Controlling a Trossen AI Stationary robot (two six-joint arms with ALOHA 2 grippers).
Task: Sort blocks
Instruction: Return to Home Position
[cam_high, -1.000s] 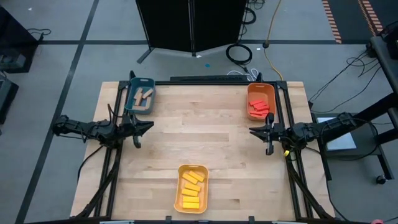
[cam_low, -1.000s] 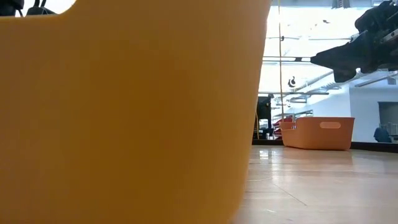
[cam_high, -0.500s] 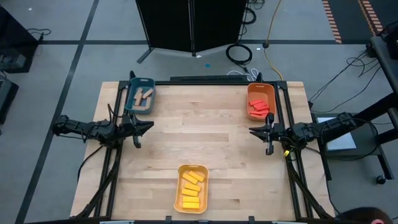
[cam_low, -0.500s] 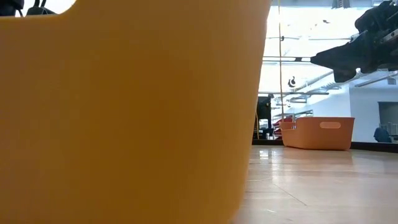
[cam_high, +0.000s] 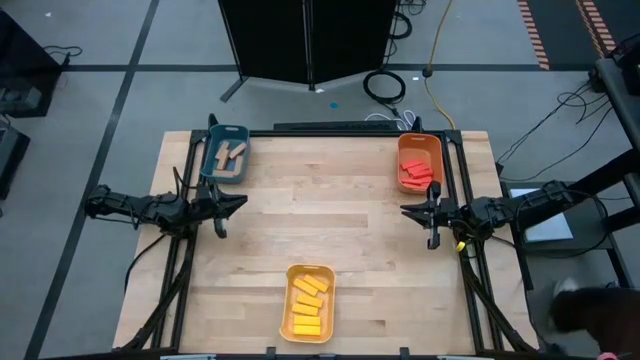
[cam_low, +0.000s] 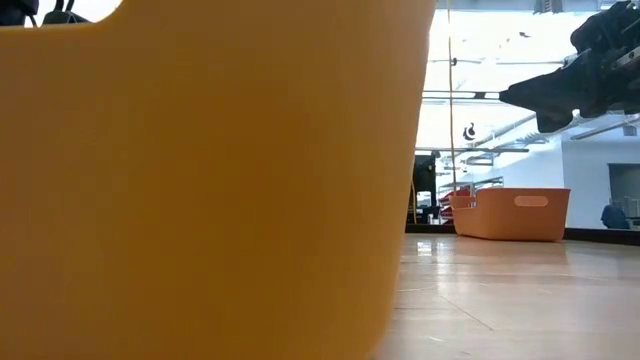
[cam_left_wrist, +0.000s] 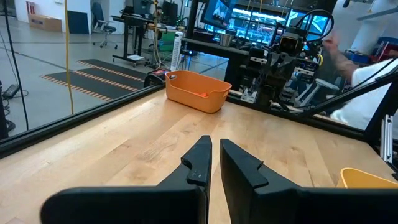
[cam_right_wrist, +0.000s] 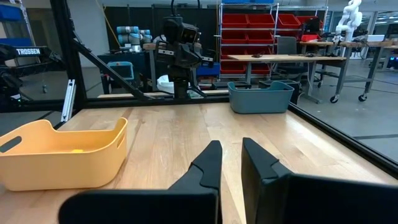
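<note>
Blocks, sorted lot, three groups.

Item 1: tan blocks (cam_high: 232, 157), lying in the teal tray (cam_high: 228, 128), upper left of the high view.
Item 2: red blocks (cam_high: 418, 174), in the orange tray (cam_high: 420, 148), upper right.
Item 3: yellow blocks (cam_high: 308, 300), in the yellow tray (cam_high: 310, 268), lower centre.
No block is seen outside a tray on the counter (cam_high: 320, 210).

Left hand (cam_high: 232, 203): at the left edge of the counter, mid-height of the frame, pointing inward, near the teal tray but apart from it. Fingers are clenched to a thin slit and grasp nothing, as its wrist view shows.

Right hand (cam_high: 410, 211): at the right edge, mid-height, pointing inward, near the orange tray but not touching it. Fingers are likewise clenched to a thin slit and empty.

Change over the last second: none on the counter. Both arms, all three trays and their contents sit exactly where they did. The sole newcomer is a dark blurred shape (cam_high: 590, 310) on the floor at the lower right of the high view, off the counter. It is probably a person passing, but too blurred to say more.

Reading: with each colour in its own tray and both arms motionless at the edges, the sort looks complete. The return to rest appears finished or nearly so. Nothing further seems to need picking up.
</note>
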